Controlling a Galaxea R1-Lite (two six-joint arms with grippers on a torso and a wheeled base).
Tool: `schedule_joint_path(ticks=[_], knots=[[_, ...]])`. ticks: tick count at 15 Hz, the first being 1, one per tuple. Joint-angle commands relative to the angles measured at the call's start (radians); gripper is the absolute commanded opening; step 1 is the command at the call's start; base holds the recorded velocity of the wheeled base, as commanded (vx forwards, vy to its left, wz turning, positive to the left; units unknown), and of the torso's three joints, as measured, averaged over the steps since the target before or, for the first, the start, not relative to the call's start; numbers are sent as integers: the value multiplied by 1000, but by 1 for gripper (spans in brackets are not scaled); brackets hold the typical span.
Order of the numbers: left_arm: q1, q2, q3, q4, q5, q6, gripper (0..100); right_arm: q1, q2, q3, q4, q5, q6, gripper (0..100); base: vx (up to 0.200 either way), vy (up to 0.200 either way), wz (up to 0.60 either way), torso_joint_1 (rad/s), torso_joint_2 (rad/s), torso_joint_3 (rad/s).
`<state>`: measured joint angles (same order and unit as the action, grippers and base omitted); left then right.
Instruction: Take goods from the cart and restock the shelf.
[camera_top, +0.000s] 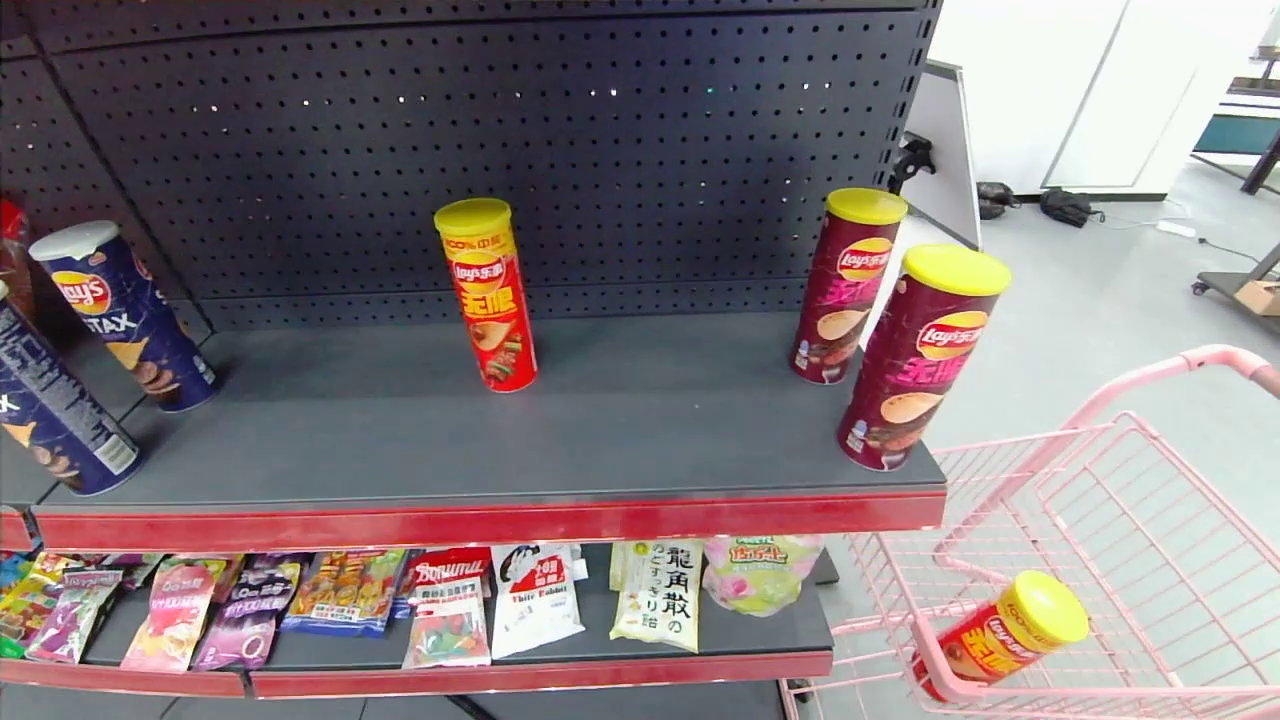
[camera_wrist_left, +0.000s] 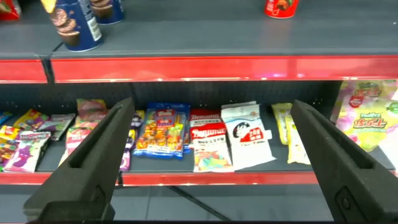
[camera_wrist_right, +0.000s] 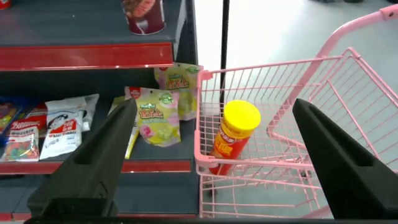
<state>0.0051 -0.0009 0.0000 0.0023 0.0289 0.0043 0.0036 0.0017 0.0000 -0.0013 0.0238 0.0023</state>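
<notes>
Red can (camera_wrist_right: 233, 134) is leaning lid-up in the cart (camera_wrist_right: 267, 65) corner by the shelf (camera_wrist_left: 217, 67), lying ahead of and between the spread fingers of the right gripper (camera_wrist_right: 214, 104), the nearer arm, while the left gripper (camera_wrist_left: 211, 104), fingers also spread, is facing the shelf.

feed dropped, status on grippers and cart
Left gripper open, right gripper open, both empty. Red yellow-lidded chip can leaning in pink wire cart. Nothing blocking it.
</notes>
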Motion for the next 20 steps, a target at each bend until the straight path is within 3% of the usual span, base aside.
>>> schedule_joint_path(ticks=[1, 9, 20], knots=[[-1, 1, 0, 1, 2, -1, 100, -1, 0, 0, 0, 1, 1, 100, 0, 0, -600, 2, 2, 7], [-1, 1, 0, 1, 2, -1, 100, -1, 0, 0, -2, 1, 2, 100, 0, 0, -600, 1, 2, 2], [-1, 1, 0, 1, 2, -3, 100, -1, 0, 0, 0, 1, 4, 100, 0, 0, 0, -22, 44, 28]])
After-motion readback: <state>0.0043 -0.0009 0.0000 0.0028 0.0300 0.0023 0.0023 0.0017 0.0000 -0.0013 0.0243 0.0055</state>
